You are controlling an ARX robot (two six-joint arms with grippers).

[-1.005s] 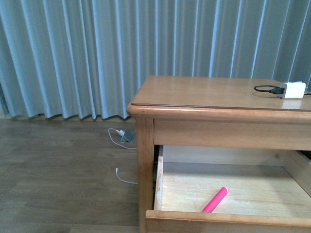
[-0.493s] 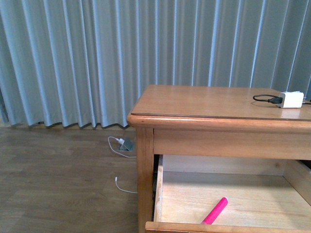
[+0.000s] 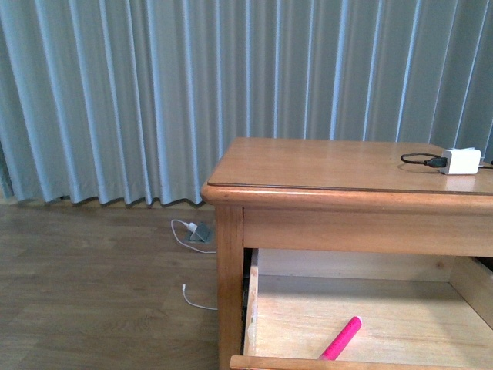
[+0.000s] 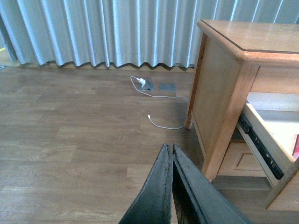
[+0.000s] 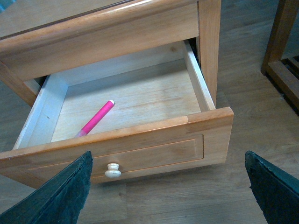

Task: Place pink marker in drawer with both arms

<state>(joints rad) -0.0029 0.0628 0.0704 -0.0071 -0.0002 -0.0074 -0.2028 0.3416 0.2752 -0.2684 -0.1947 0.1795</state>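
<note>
The pink marker [image 3: 341,338] lies on the light wood floor of the open drawer [image 3: 308,308]; it also shows in the right wrist view [image 5: 96,118]. The drawer [image 5: 140,149] is pulled out, with its round pale knob [image 5: 112,171] on the panel front. My right gripper [image 5: 168,186] is open and empty, its fingers [image 5: 65,196] spread wide in front of the drawer front, above the floor. My left gripper [image 4: 171,154] is shut and empty, over the floor to the left of the dresser. A sliver of pink [image 4: 295,145] shows in the drawer in the left wrist view. Neither arm shows in the front view.
The wooden dresser top [image 3: 331,163] carries a white charger with a black cable [image 3: 461,160]. A white cable and a floor socket [image 3: 196,231] lie on the wood floor by the grey curtain [image 3: 115,92]. Another wooden piece of furniture [image 5: 282,51] stands beside the dresser.
The front view has shifted: the dresser and drawer sit lower in the picture than a second ago. The marker lies the same way in the drawer.
</note>
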